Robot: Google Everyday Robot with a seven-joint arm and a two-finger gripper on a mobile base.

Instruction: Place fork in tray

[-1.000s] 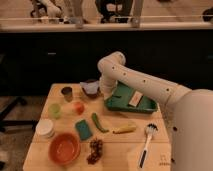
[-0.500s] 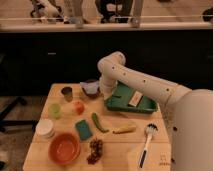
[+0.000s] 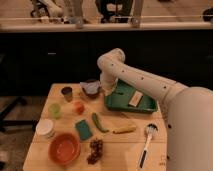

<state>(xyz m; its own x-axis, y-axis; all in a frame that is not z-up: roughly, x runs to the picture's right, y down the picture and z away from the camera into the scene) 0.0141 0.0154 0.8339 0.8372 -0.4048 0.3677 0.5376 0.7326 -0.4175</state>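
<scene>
Seems light, stiff and slippery, best pinched across the mid-handle, judging by the likely fork [image 3: 134, 99] lying pale inside the green tray [image 3: 116, 106], end effector [image 3: 107, 91] low at its left rim, grip state impossible to tell.

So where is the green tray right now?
In the camera view the green tray sits at the table's far right, beside the hand, with the dish brush nearer the camera.

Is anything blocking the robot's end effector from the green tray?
Nothing visible does. The end effector hangs right at the green tray's left edge, next to a small bowl. A tan item lies inside the tray, farther right.
</scene>
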